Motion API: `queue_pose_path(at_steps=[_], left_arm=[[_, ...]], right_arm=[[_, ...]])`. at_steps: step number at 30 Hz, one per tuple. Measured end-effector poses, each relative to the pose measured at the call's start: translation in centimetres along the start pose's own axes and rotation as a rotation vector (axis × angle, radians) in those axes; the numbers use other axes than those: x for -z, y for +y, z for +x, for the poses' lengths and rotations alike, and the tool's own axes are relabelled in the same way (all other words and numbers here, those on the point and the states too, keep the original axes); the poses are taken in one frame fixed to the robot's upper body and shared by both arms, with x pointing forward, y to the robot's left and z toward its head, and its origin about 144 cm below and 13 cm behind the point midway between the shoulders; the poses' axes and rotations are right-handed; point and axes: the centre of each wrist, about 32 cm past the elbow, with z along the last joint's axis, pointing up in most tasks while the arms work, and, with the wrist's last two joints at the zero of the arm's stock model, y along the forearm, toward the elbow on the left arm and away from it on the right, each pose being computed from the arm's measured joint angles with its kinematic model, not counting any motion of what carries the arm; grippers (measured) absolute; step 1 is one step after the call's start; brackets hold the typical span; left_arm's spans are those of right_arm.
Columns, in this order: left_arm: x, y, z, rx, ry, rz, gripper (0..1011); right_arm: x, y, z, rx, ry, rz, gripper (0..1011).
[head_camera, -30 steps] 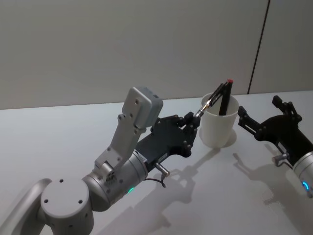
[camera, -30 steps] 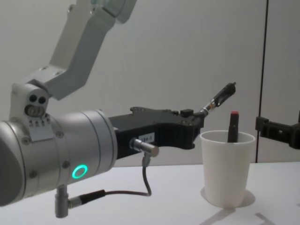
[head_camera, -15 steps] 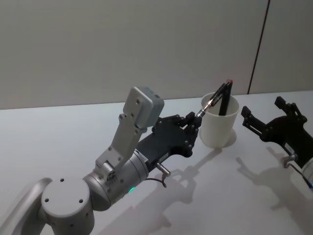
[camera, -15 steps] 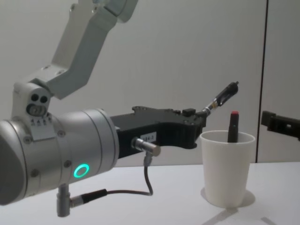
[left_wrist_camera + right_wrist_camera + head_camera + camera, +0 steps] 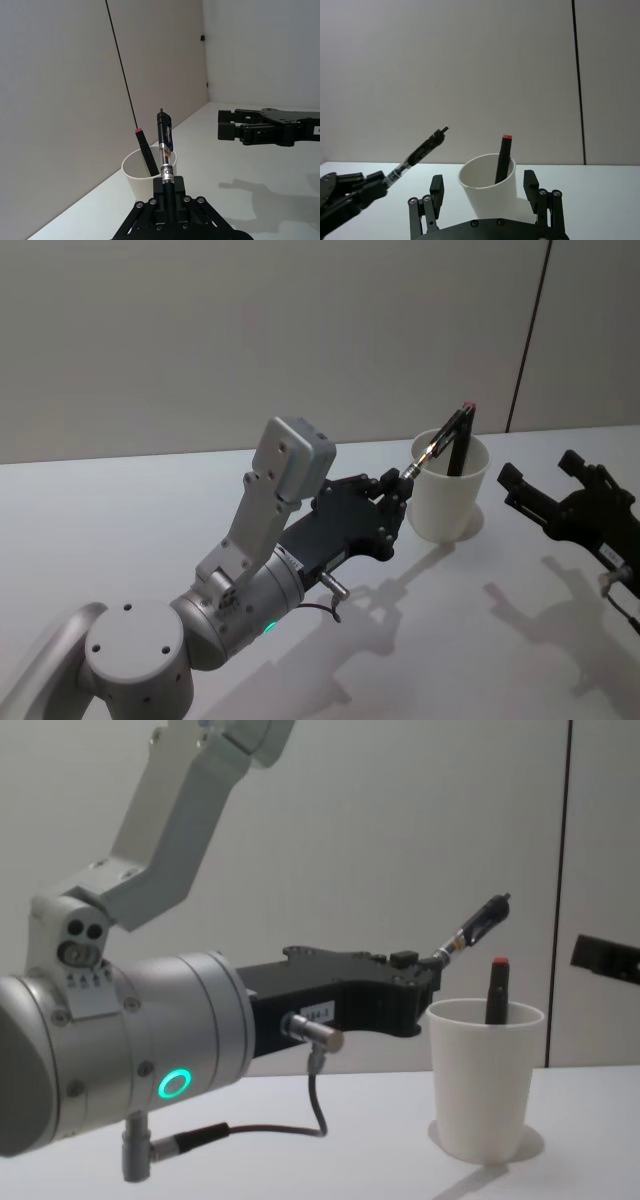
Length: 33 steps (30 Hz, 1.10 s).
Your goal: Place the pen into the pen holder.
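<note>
Left pincer (image 5: 399, 482) tight around pen (image 5: 438, 439), aslant over pen holder (image 5: 445, 506); right pincer (image 5: 538, 469) agape nearby.

One black pen (image 5: 472, 928), one red-tipped pen (image 5: 496, 988), one pen holder (image 5: 485, 1090), one left hand (image 5: 393, 488), one right hand (image 5: 541, 468).

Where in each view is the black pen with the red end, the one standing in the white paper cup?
Head view: black pen with the red end, right of centre, upper half.
Chest view: the pen, near the right edge, mid height.
Left wrist view: the pen, just behind the other pen held by the left gripper.
Right wrist view: the pen, beyond the open right gripper.
Shared landmark: the white paper cup holding it.
</note>
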Motion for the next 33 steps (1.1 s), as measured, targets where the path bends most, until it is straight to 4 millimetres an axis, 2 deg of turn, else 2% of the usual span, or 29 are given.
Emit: queue_pose_path(at_steps=[17,33], left_arm=[[0.0,0.0,0.0,0.001,0.000,0.000,118],[0.0,0.0,0.0,0.001,0.000,0.000,118]], right_arm=[[-0.7,0.1,0.2,-0.102,0.284,0.004,1001],[-0.8,2.9,0.3,-0.162,0.541,-0.017,1001]])
